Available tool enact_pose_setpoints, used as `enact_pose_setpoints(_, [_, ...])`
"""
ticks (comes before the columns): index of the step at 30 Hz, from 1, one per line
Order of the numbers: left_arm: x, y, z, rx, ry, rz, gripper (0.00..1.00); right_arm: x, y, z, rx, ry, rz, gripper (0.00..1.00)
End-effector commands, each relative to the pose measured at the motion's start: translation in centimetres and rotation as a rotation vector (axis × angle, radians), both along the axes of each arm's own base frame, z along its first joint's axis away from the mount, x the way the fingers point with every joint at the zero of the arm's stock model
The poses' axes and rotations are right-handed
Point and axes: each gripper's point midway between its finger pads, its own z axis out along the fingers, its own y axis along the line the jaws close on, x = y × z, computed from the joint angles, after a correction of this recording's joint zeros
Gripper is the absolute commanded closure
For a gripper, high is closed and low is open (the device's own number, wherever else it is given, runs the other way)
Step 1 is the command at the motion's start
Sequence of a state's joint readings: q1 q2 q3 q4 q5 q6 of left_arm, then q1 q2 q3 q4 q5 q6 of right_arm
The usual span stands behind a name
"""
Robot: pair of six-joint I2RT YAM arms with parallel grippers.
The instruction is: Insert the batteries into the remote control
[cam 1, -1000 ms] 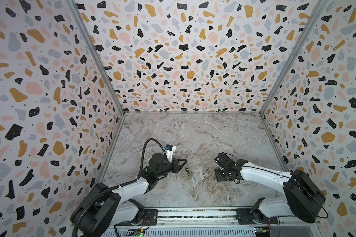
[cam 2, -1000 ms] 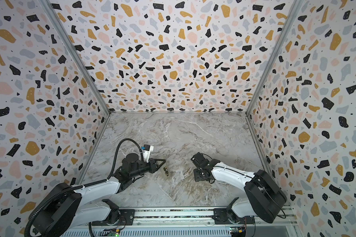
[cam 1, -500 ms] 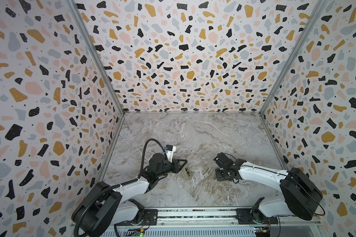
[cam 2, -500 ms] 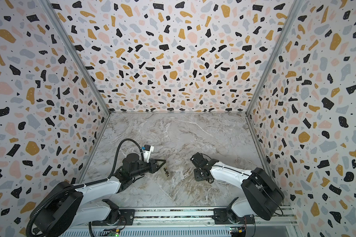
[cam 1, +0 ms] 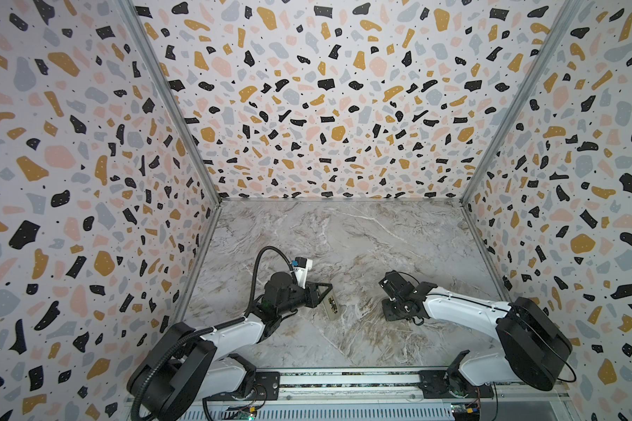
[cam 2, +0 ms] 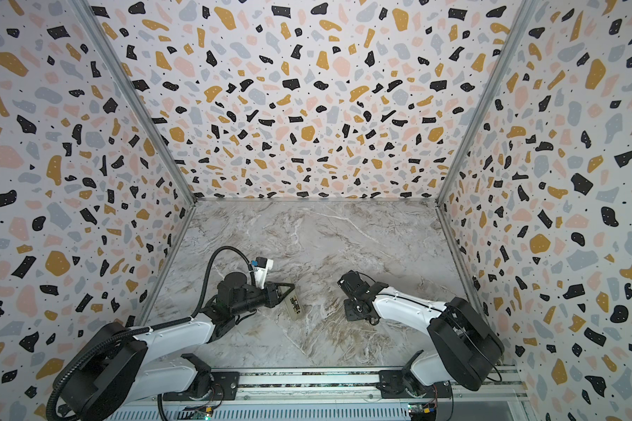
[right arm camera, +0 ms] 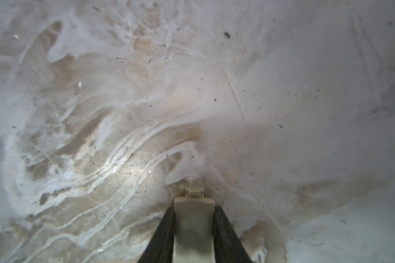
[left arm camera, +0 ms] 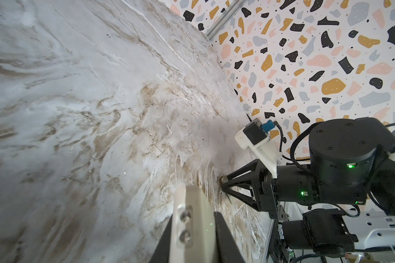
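The remote control [cam 1: 332, 308] is a slim white oblong at the table's front middle, its back turned up in both top views. Small dark pieces with gold ends, which look like the batteries [cam 2: 295, 303], sit in its open back. My left gripper [cam 1: 328, 291] is shut on the remote's far end; in the left wrist view the remote's [left arm camera: 192, 230] edge fills the jaws. My right gripper [right arm camera: 193, 209] points down at the table, shut on a small flat grey cover piece [right arm camera: 193, 227] with a clip tab. In a top view the right gripper [cam 1: 391, 315] stands well right of the remote.
Patterned walls [cam 1: 88, 218] close in the marble table [cam 1: 343, 237] on three sides. A metal rail [cam 1: 343, 379] with both arm bases runs along the front edge. The right gripper [left arm camera: 222, 182] shows in the left wrist view, its tips at the table.
The right gripper's jaws have closed in on the cover piece, and that arm has shifted slightly. The left arm and the remote have stayed put.
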State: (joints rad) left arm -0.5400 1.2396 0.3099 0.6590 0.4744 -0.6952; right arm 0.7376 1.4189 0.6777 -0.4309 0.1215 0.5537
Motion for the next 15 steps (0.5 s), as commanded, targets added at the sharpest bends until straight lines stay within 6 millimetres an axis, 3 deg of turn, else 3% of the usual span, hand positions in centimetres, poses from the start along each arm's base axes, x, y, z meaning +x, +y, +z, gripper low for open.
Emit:
enact_pose_setpoints(1, [0.3, -0.8, 2.2, -0.049, -0.068, -0.024, 1.00, 0.0, 0.9, -0.3, -0.009, 0.014, 0.041, 0.64])
enact_pose_setpoints(6, [0.4, -0.7, 2.1, -0.046, -0.065, -0.021, 1.00, 0.5, 2.1, -0.3, -0.021, 0.004, 0.080, 0.54])
enact_pose_setpoints(15, [0.6, -0.4, 2.0, -0.029, -0.068, -0.002, 1.00, -0.8, 5.1, -0.8, 0.030, 0.025, 0.126, 0.56])
